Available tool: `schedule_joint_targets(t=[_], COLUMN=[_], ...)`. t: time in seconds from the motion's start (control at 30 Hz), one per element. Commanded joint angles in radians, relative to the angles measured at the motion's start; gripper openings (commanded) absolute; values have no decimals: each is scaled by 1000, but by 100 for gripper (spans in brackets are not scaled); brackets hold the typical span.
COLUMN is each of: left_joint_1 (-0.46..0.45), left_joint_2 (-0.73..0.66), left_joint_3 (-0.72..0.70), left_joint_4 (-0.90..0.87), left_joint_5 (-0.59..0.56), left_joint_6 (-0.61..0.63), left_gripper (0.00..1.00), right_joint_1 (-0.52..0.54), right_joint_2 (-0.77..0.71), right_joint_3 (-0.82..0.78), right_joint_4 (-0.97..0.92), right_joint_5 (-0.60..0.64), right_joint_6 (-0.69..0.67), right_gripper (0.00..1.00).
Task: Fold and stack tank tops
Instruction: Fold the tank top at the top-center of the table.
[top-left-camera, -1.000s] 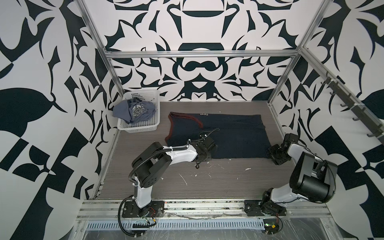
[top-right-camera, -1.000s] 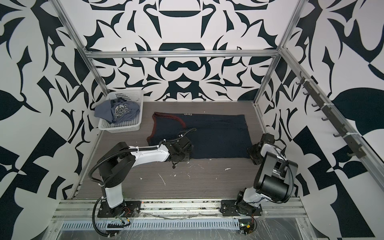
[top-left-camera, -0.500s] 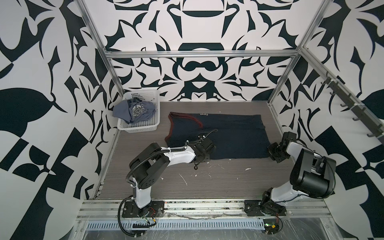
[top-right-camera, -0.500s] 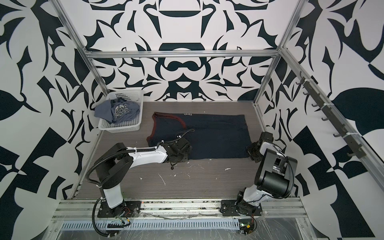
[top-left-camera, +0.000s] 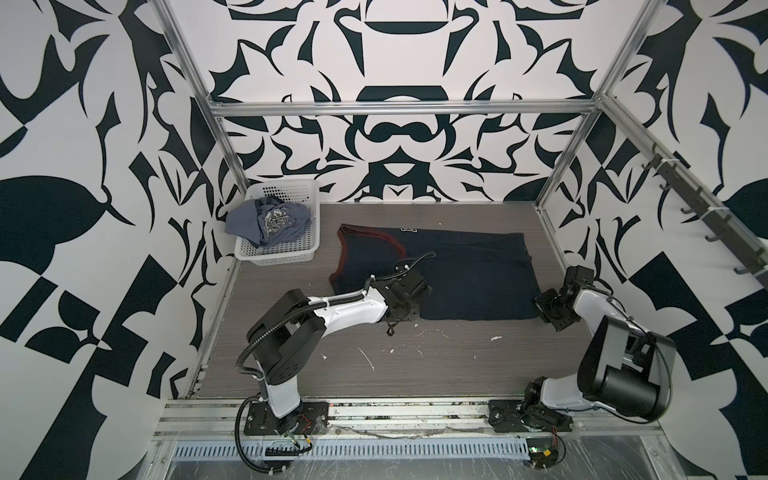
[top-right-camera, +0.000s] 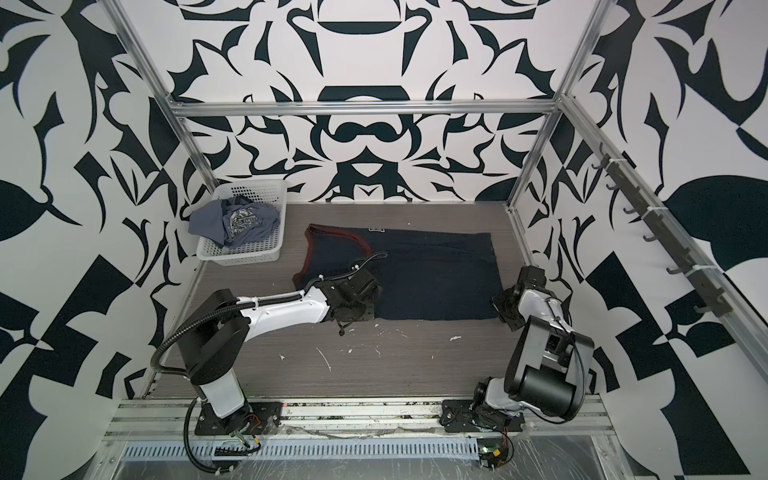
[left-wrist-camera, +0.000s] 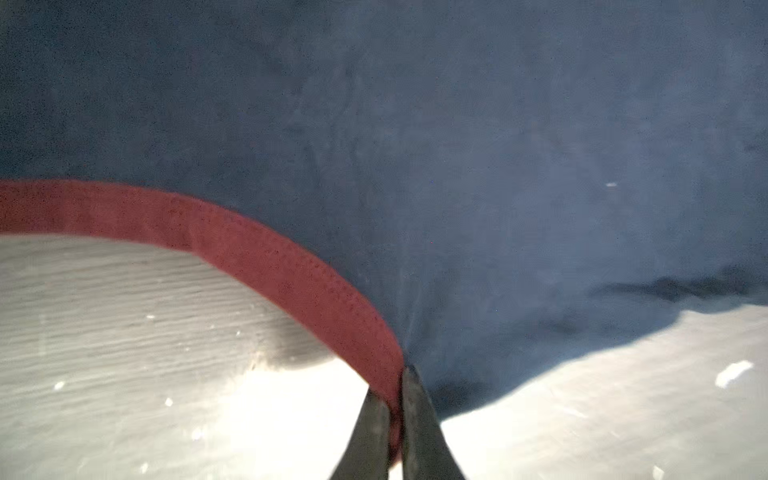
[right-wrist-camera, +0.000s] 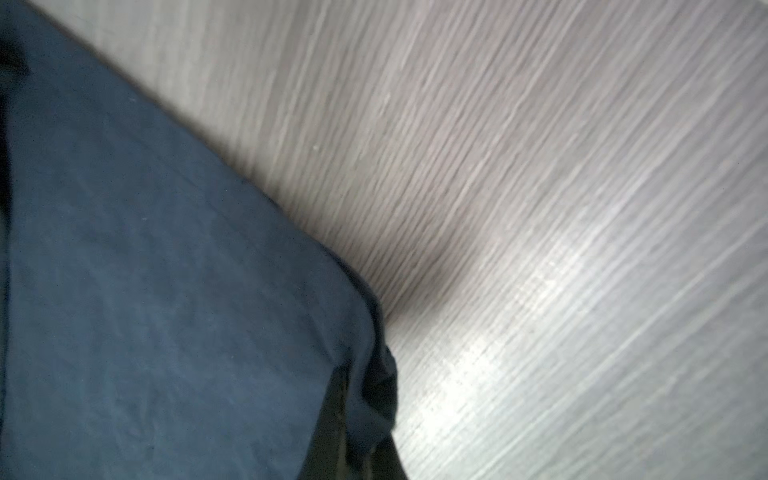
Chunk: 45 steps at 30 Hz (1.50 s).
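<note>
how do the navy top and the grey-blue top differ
The dark navy tank top with maroon trim lies spread flat on the grey table; the slate grey-blue tank top sits crumpled in the white perforated plastic basket. The left end effector pinches the navy one; the grey-blue one is untouched. Both are cloth tops.

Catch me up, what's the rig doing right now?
Both arms are on the dark navy tank top with maroon trim, spread flat on the grey wood-grain table. The left gripper is shut on its maroon armhole edge; the right gripper is shut at the near hem corner, apparently pinching it. Nothing is stacked yet. The slate grey-blue tank top lies crumpled in the white perforated plastic basket.
</note>
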Motion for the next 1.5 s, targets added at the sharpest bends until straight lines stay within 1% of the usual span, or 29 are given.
schedule_joint_targets(t=[0.0,0.07,0.17,0.27,0.37,0.43,0.53,0.63,0.7,0.83,0.97,1.03,1.1,1.2,1.3,1.37,1.47], left_joint_1=[41,78,141,201,256,284,319,346,359,376,382,382,374,352,331,320,310], left_joint_2=[2,25,80,154,236,298,376,436,469,538,577,586,565,487,417,399,415], left_joint_3=[86,129,234,354,462,536,636,709,743,815,847,861,846,767,687,669,676], left_joint_4=[-113,-130,-182,-222,-246,-268,-299,-314,-316,-325,-302,-307,-311,-280,-225,-214,-213], left_joint_5=[56,83,118,147,177,178,179,182,184,197,196,186,152,81,48,47,70], left_joint_6=[8,12,50,86,99,103,111,113,111,108,105,109,127,148,159,165,162], left_gripper=[11,11,11,11,11,11,11,11,12,12,11,11,22,41,46,47,47], right_joint_1=[21,35,57,72,79,90,109,135,146,147,148,152,153,152,153,152,153], right_joint_2=[-5,21,88,170,252,310,405,497,549,611,630,635,637,616,594,587,589], right_joint_3=[78,119,195,269,352,409,498,589,645,705,730,744,762,759,749,741,741], right_joint_4=[-30,-31,-24,-6,4,22,24,25,7,1,2,-1,-19,-26,-28,-22,-31], right_joint_5=[26,28,29,38,43,48,27,-9,-9,-5,-11,-18,-26,-13,-6,-5,1], right_joint_6=[-11,-6,10,26,41,48,56,50,49,52,59,58,48,31,16,15,10], right_gripper=[5,5,4,4,3,3,4,4,4,5,6,11,22,33,39,40,40])
